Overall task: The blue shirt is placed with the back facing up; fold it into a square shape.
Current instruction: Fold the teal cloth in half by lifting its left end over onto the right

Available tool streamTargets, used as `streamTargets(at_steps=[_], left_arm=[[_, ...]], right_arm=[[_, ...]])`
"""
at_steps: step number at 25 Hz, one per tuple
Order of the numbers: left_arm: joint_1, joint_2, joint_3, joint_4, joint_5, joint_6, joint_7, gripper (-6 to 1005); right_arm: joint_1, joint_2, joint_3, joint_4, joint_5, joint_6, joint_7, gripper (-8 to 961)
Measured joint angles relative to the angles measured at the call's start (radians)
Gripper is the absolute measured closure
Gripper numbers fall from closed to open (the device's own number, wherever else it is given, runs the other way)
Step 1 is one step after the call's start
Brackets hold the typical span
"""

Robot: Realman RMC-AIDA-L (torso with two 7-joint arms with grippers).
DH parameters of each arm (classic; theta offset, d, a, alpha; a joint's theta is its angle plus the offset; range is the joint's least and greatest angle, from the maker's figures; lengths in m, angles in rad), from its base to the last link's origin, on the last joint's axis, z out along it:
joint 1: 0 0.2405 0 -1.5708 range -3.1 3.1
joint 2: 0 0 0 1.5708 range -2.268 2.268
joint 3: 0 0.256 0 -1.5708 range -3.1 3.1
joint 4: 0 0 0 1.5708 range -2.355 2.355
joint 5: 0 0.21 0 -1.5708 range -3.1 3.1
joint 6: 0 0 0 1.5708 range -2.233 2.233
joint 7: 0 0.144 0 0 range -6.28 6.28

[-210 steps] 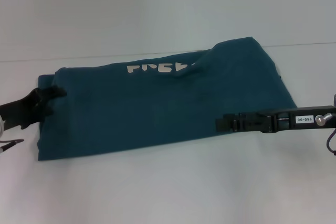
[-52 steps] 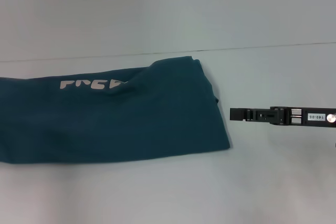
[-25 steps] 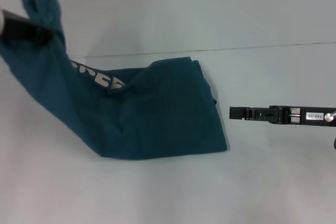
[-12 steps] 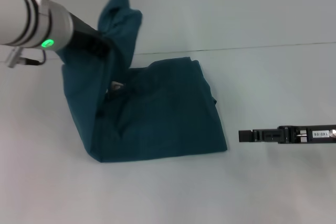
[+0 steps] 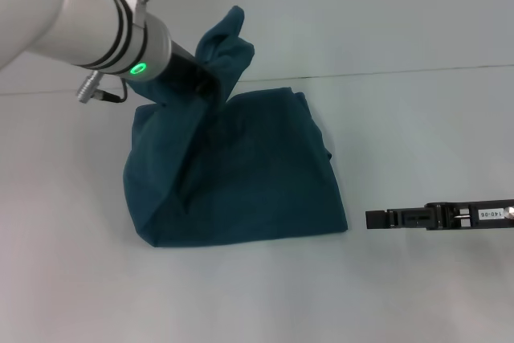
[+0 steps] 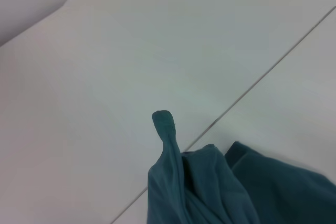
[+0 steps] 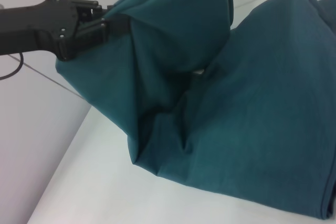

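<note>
The white table carries everything, a thin seam line crossing it toward its far edge. The blue shirt lies near the table's middle as a folded dark teal block, its near edge and right edge flat on the surface. Its left end is lifted off the table and drawn up and over the flat part, forming a draped, creased flap that bunches to a peak above the far edge of the cloth. No lettering shows on the cloth. The left gripper hangs above the far left part of the shirt, its black fingers clamped on the bunched cloth at the top of that flap; the right wrist view shows the cloth pinched at the gripper. The right gripper sits low over bare table, just beside the shirt's near right corner and apart from it, holding nothing; how wide its fingers are I cannot tell
</note>
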Motion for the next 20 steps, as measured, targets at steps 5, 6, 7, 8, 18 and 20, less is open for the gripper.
streamTargets(at_steps=[5,6,7,8,18,20], left_arm=[[-0.028,-0.002,0.054,-0.050,-0.001,-0.010,-0.007,863],[-0.032,-0.002,0.065,-0.059,-0.001,-0.012,-0.008,863],[-0.037,-0.003,0.081,-0.073,-0.001,-0.017,-0.010,863],[-0.039,-0.003,0.092,-0.081,-0.001,-0.020,-0.014,863],[-0.065,-0.005,0.134,-0.131,-0.001,-0.048,-0.052,864],[-0.075,-0.005,0.131,-0.143,0.000,-0.055,-0.077,865]], right_arm=[[-0.001,0.000,0.000,0.002,-0.002,0.004,0.000,224],[-0.001,0.001,0.000,0.002,-0.002,0.005,0.000,224],[-0.002,0.001,0.000,0.002,-0.003,0.005,0.000,223],[-0.002,0.001,0.000,0.003,-0.003,0.005,0.001,223],[-0.001,0.000,0.000,0.014,-0.007,0.007,0.001,223],[0.001,0.000,0.000,0.014,-0.015,0.007,0.001,223]])
